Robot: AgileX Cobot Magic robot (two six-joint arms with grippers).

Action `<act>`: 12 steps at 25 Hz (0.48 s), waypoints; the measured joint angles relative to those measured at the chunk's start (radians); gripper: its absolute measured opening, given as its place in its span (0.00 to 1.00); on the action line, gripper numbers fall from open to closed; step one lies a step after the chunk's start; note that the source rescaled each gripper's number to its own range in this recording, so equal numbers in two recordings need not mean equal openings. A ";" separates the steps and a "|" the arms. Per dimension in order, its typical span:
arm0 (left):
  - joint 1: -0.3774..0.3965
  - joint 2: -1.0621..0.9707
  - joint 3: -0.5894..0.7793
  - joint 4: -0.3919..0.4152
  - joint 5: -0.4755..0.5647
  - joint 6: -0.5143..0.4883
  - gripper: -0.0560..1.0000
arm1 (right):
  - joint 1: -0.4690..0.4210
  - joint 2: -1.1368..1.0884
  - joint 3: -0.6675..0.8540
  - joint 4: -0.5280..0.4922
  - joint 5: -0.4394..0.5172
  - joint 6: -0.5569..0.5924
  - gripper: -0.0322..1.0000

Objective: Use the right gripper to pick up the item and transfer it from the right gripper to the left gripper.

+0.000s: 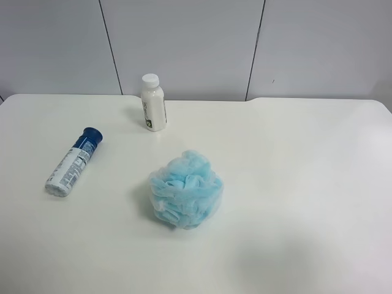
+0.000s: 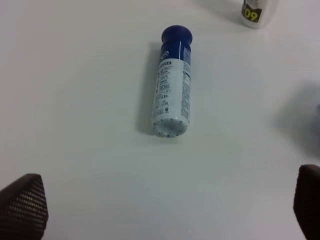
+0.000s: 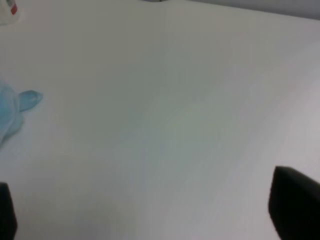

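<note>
One white table [image 1: 294, 184] carries one light-blue mesh puff [image 1: 185, 190] near its middle, one upright white bottle [image 1: 153, 103] by the far edge, and one can [image 1: 74, 162] lying flat. Only the wrist views show the grippers: the left gripper [image 2: 165, 210] and right gripper [image 3: 150, 210], both spread wide, holding nothing.

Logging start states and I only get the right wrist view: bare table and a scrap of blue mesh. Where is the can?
Observer: The can lies on its side at the exterior high view's left, apart from the mesh puff.
Operator: Anything else out?
Observer: A white bottle stands upright behind the puff.
Operator: Left jaws?
Observer: The left gripper is open, the can's base toward it, untouched.
</note>
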 joint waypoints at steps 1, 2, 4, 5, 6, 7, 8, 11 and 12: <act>0.000 0.000 0.000 0.000 0.000 0.000 1.00 | 0.000 0.000 0.000 0.000 0.000 0.000 1.00; 0.000 0.000 0.000 0.000 0.000 0.000 1.00 | 0.000 0.000 0.000 0.000 0.000 0.000 1.00; 0.000 0.000 0.000 0.000 0.000 0.000 1.00 | 0.000 0.000 0.000 0.000 0.000 0.000 1.00; 0.000 0.000 0.000 -0.001 0.000 0.000 1.00 | 0.000 0.000 0.000 0.000 0.000 0.000 1.00; 0.000 0.000 0.000 -0.002 0.000 0.000 1.00 | 0.000 0.000 0.000 0.000 0.000 0.000 1.00; 0.000 0.000 0.000 -0.002 0.000 0.000 1.00 | 0.000 0.000 0.000 0.000 0.000 0.000 1.00; 0.000 0.000 0.000 -0.002 0.000 0.000 1.00 | 0.000 0.000 0.000 0.000 0.000 0.000 1.00; 0.000 0.000 0.000 -0.002 0.000 0.000 1.00 | -0.001 0.000 0.000 0.000 0.000 0.000 1.00; 0.000 0.000 0.000 -0.002 0.000 0.000 1.00 | -0.005 0.000 0.000 0.000 0.000 0.000 1.00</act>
